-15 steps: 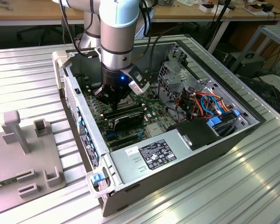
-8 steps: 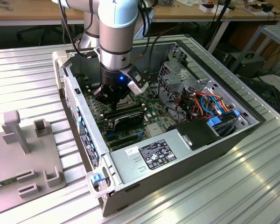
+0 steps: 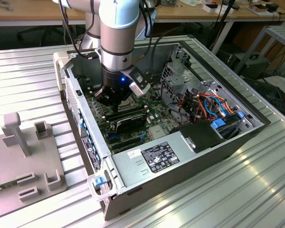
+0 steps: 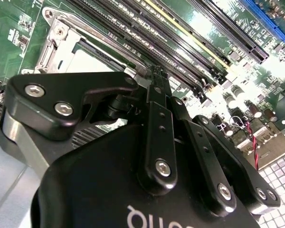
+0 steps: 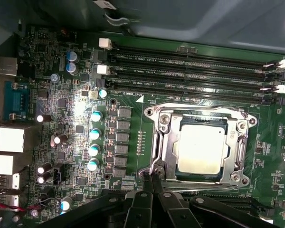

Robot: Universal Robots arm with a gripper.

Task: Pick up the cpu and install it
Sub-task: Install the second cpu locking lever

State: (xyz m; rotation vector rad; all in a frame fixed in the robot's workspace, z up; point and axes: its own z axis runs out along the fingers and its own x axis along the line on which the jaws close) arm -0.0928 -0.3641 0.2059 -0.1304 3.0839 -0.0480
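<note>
Black claw (image 5: pixel 151 176) sits pinched together, holding nothing, at the socket frame's (image 5: pixel 161 142) edge; the cpu (image 5: pixel 202 148) lies inside. We'd press that frame gently and squarely, avoiding the memory slots (image 5: pixel 190 71).

A grey plastic stand (image 3: pixel 26 159) sits on the metal table (image 3: pixel 218 194). Wooden desks (image 3: pixel 38 9) stand far behind.
</note>
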